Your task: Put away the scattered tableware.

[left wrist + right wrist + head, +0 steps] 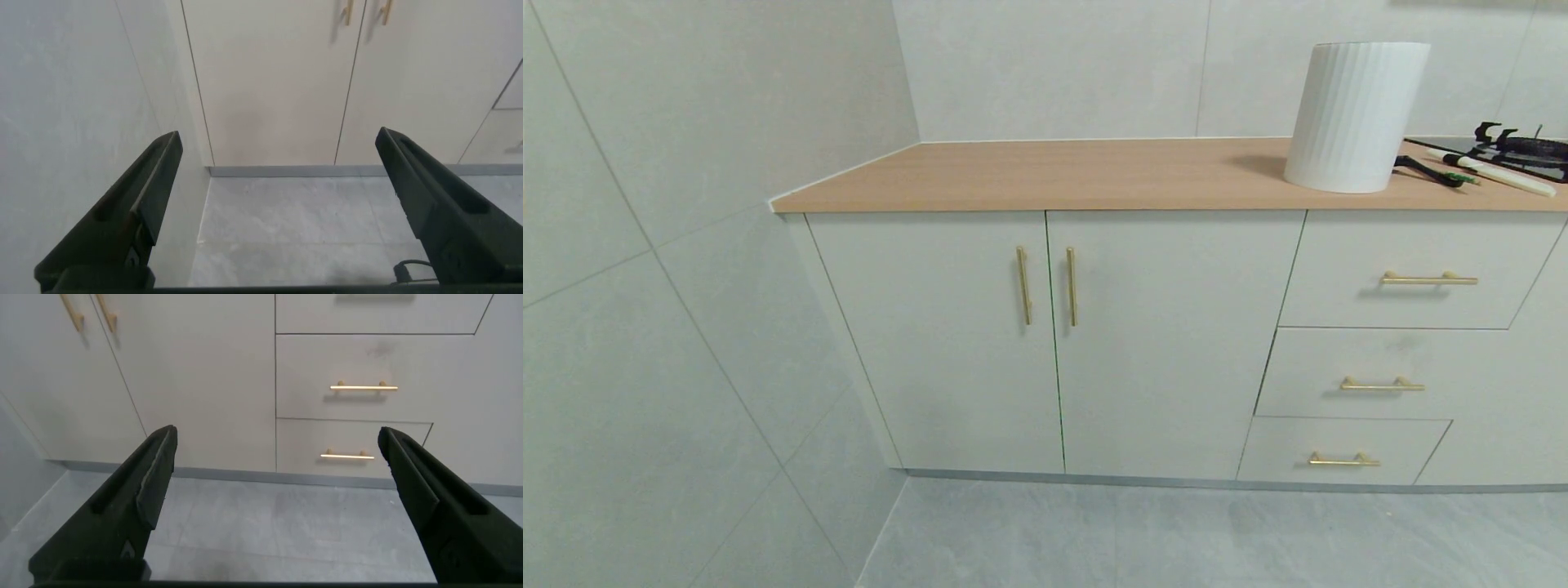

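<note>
On the wooden countertop (1054, 173) at the far right lie scattered utensils: a cream-handled piece (1503, 174) and a black-handled piece (1425, 170). Beside them stands a tall white ribbed container (1354, 116). My left gripper (278, 143) hangs low and open over the grey floor, facing the double cabinet doors near the wall corner. My right gripper (276, 439) is also open and empty, low in front of the lower drawers (364, 376).
A tiled wall (686, 286) closes off the left side. The cabinet has two doors with gold handles (1047, 286) and three drawers (1413, 269) on the right. A black stove grate (1523, 147) sits at the counter's far right. Grey floor (1176, 539) lies open below.
</note>
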